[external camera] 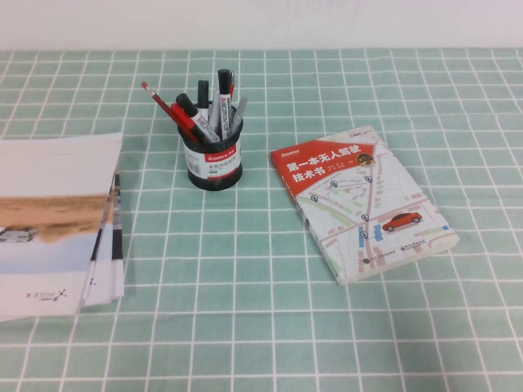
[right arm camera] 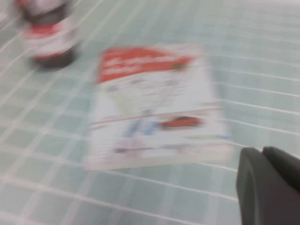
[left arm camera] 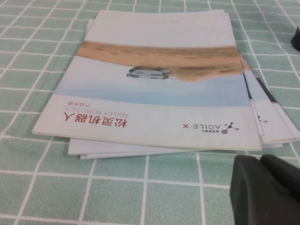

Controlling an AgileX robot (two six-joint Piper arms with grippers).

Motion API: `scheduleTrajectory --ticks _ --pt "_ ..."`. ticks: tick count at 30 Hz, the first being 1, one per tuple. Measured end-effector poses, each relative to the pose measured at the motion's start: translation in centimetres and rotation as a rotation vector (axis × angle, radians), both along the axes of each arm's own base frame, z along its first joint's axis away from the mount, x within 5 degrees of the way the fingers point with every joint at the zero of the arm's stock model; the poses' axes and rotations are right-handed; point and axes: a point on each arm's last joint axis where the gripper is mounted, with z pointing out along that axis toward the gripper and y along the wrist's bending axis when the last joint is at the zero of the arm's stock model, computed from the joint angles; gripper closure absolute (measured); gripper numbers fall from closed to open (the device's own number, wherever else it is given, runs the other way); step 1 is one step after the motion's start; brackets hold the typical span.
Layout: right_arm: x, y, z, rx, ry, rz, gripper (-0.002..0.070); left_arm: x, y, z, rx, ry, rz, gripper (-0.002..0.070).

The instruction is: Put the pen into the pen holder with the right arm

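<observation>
The black mesh pen holder [external camera: 212, 159] with a red-and-white label stands upright on the checked cloth, left of centre. The slim grey pen [external camera: 238, 113] stands inside it at its right side, leaning outward among black-and-white markers and red pens. Neither arm shows in the high view. In the right wrist view my right gripper [right arm camera: 261, 152] is shut with nothing in it, hovering over the cloth near a corner of the book, and the pen holder [right arm camera: 49, 40] is far off and blurred. My left gripper [left arm camera: 260, 161] is shut and holds nothing, just in front of the brochures.
A red-and-white book [external camera: 364, 200] with a map cover lies flat to the right of the holder; in the right wrist view the book [right arm camera: 154, 103] is blurred. A stack of brochures [external camera: 53, 220] lies at the left edge, and the left wrist view shows the brochures [left arm camera: 154, 79] up close.
</observation>
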Motion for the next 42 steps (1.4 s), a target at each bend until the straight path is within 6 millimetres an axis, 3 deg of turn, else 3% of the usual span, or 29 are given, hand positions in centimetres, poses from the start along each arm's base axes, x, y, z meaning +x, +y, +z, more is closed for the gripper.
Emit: scheduleTrajectory --ticks 3,6,11,15,20,42 --pt "-2.2 -1.6 -3.0 0.03 -0.072 -0.096 0.0695 0.0 0.0 0.0 0.0 0.0 0.0 0.0679" --pt "-3.6 -2.4 -4.6 0.049 -0.138 -0.152 0.0695 0.0 0.0 0.0 0.0 0.0 0.0 0.0679" --pt "-5.0 -2.6 -4.8 0.061 -0.185 -0.163 0.0695 0.0 0.0 0.0 0.0 0.0 0.0 0.0679" --pt "-5.5 -2.6 -5.6 0.045 -0.116 -0.154 0.0695 0.0 0.0 0.0 0.0 0.0 0.0 0.0679" --pt "-5.7 -2.6 -6.3 0.028 -0.042 -0.147 0.0695 0.0 0.0 0.0 0.0 0.0 0.0 0.0679" --pt "-5.7 -2.6 -6.4 0.028 -0.034 -0.147 0.0695 0.0 0.0 0.0 0.0 0.0 0.0 0.0679"
